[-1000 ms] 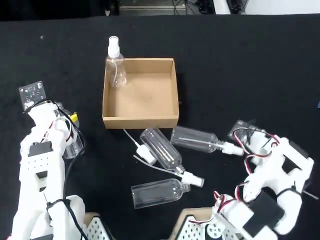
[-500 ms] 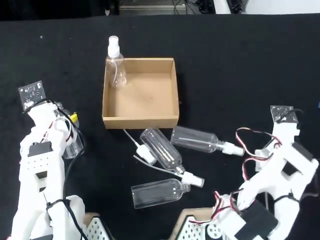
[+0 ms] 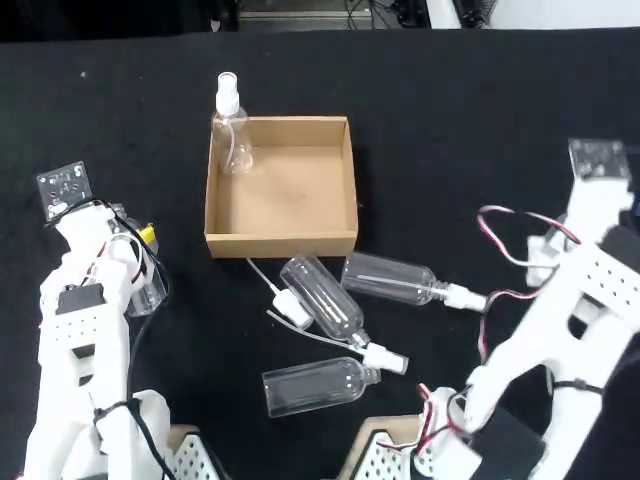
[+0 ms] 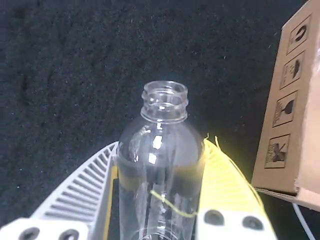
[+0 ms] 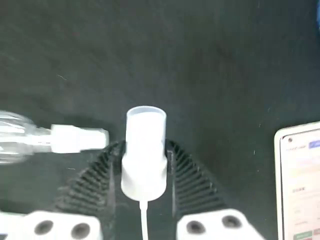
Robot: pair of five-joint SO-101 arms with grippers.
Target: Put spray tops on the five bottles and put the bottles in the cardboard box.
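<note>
The left arm (image 3: 85,320) is bent low, and the left pincer (image 4: 161,150) is clamped around an uncapped bottle (image 4: 162,125). The right arm (image 3: 580,300) rises tall, and the right pincer (image 5: 144,147) pinches a spray top (image 5: 145,125).

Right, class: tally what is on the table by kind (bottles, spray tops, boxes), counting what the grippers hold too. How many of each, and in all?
Bottles: 5
Spray tops: 5
Box: 1
Total: 11
</note>
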